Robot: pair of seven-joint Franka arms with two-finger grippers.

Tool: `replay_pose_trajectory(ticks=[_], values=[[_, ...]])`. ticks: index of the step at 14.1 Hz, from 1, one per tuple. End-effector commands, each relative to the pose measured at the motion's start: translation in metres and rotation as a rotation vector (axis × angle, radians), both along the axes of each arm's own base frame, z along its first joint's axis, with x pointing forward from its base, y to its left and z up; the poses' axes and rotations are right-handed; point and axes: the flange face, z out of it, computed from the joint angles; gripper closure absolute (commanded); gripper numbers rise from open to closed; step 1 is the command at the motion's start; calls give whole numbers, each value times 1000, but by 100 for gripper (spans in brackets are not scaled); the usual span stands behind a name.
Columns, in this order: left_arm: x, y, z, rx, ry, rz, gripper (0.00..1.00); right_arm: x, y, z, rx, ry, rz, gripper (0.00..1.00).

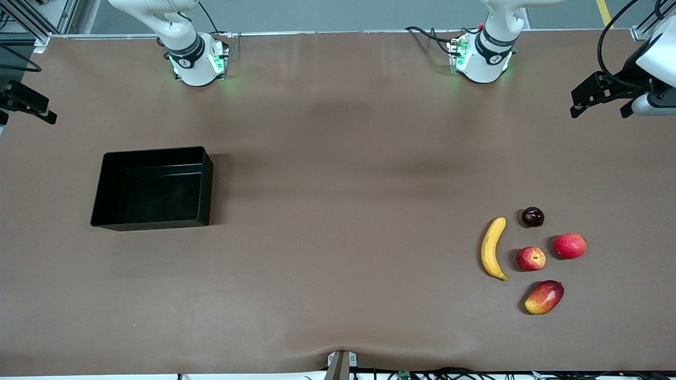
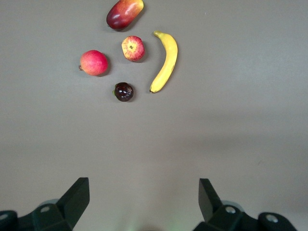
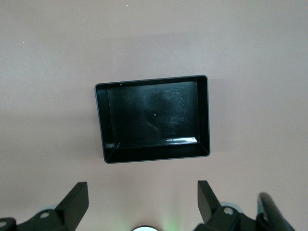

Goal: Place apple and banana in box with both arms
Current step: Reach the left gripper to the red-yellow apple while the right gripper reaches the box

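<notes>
On the worktop (image 1: 338, 211): brown and flat, with a box at one end and a bunch of fruit at the other.
Box (image 1: 153, 188): black, with low shiny walls. It sits flat toward the right arm's end of the worktop. Nothing is in it.
Banana (image 1: 492, 248): yellow and curved, lying flat toward the left arm's end, well apart from the box. It is just beside the apple but does not touch it.
Apple (image 1: 531, 258): small, red, with a yellow patch on top. It sits in the middle of the fruit, between the banana and a bigger red fruit.
Bigger red fruit (image 1: 570, 246): round and pinkish-red, near the apple.
Dark fruit (image 1: 532, 217): small, round and almost black, farther from the front camera than the apple.
Mango (image 1: 544, 297): red and yellow, nearer the front camera than the apple.
Left gripper (image 1: 602, 100): up in the air at the edge of the worktop, at the left arm's end. Its fingers (image 2: 74, 197) are spread wide and hold nothing.
Right gripper (image 3: 142, 202): up in the air, looking down at the box. Its fingers (image 3: 74, 198) are spread wide and hold nothing.
</notes>
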Motion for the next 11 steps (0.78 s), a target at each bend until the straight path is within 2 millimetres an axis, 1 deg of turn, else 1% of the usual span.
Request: replay_pose_trajectory(ticks=[1,3,5,7,8,9,10,11], values=[[1,3,4,7,7,-11,0,-4,-1,2,18,2,5,0],[2,3,4,6,7,-10,0,-3,-1,2,16,-6,5,0],[11,12,4,74,4,-19,0,2,-3,0,27,-6,0,0],[23,12,-15,83,38,-38,0,3,-7,2,22,-10,-5,0],[30,10,-29,83,60,-28,0,6,-13,-4,22,1,-17,0],[35,10,-38,82,55,-22,0,17,-18,-23,23,36,-24,0],[43,11,-53,80,40,-22,0,29,-24,-47,26,78,-34,0],[50,23,-68,76,26,-3,0,34,-38,-61,36,103,-50,0]])
